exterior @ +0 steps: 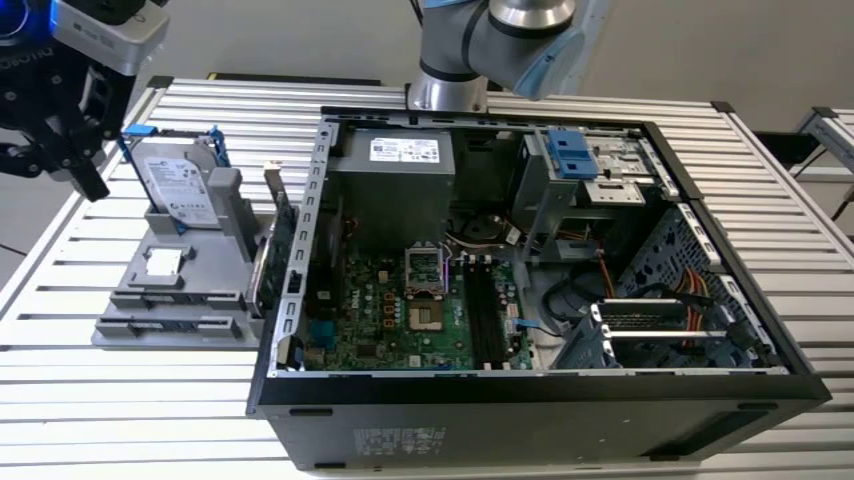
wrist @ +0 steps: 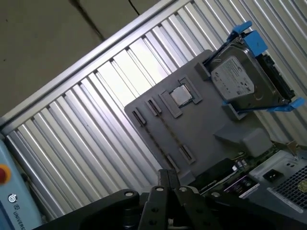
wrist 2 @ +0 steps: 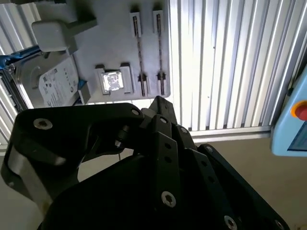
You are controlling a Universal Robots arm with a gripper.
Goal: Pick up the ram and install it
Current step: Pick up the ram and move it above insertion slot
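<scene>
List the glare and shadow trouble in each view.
Second wrist view: glare washes out the slatted table, and the pincer is a dark mass up close. First wrist view: the same slats glare beside the grey tray. Exterior view: even light, computer case shadowed inside.

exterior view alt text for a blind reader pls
An open PC case lies on a slatted table, motherboard exposed. At the exterior view's left, a black gripper hangs near a hard drive standing in a grey holder.

The counter [exterior: 120,410] is built of silver ribbed aluminium slats, brightly lit. A plain beige floor [wrist: 43,33] lies beyond its edge.
</scene>
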